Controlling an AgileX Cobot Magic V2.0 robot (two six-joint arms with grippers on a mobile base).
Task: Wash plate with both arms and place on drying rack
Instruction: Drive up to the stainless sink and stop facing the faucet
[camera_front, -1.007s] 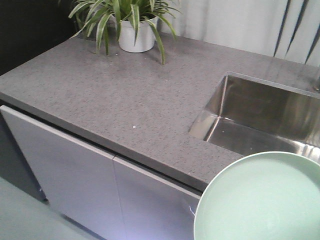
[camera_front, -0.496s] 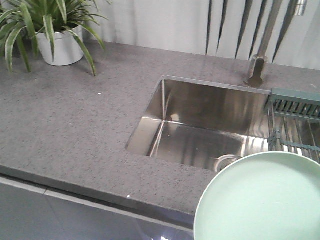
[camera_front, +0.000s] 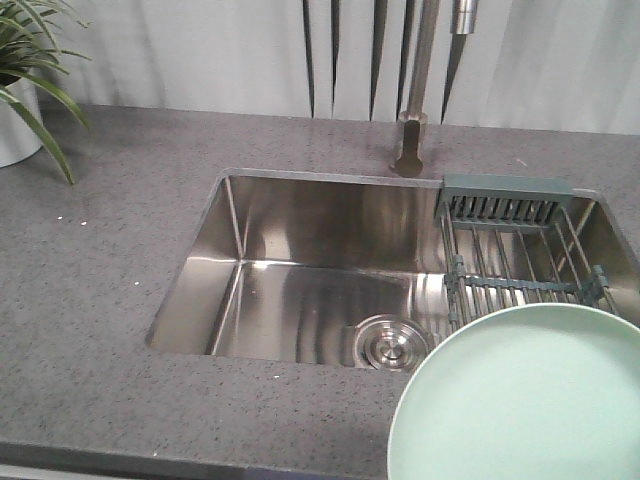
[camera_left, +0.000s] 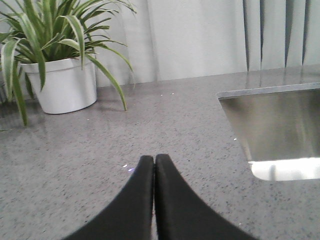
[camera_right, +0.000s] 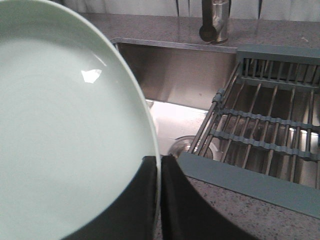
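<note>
I see the sink (camera_front: 300, 280) set into the tabletop (camera_front: 100, 300). The drying rack (camera_front: 520, 285) lies across the sink's right end. The tap (camera_front: 410, 145) stands behind the sink, just left of the rack. The drain (camera_front: 385, 345) is in the sink floor, left of the rack. The plant pot (camera_front: 12, 125) sits far left at the back. My right tool (camera_right: 160, 160) holds the plate (camera_front: 520, 400) at the front right, before the rack.

No readable text here: I see no labels, brands, numbers or signs on any surface in my three views.
</note>
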